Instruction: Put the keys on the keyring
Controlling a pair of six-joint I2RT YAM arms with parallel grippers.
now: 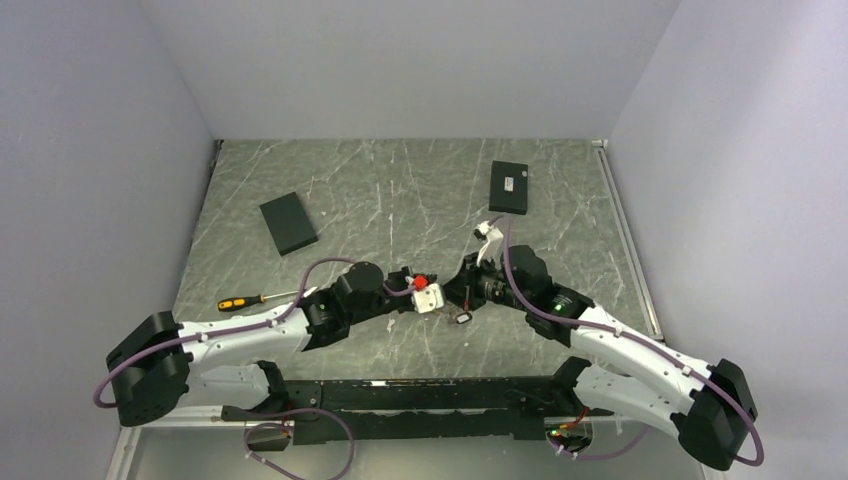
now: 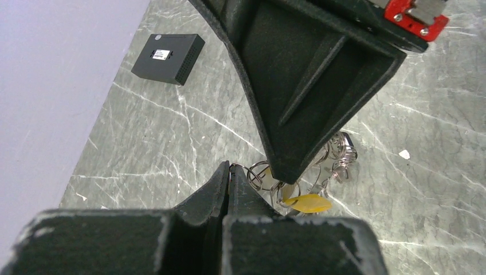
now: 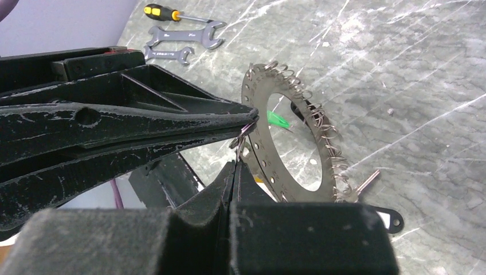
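Both claws are clamped on the one keyring: the right claw on a small wire loop, the left claw on a small wire loop there. One yellow key sits just beside the right claw's tip. Well beyond the left claw lie two wrenches and one screwdriver (orange handle).

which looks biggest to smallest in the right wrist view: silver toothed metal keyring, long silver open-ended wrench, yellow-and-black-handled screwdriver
1. silver toothed metal keyring, largest, but nearest the camera
2. long silver open-ended wrench and yellow-and-black-handled screwdriver: alike in length, not ranked
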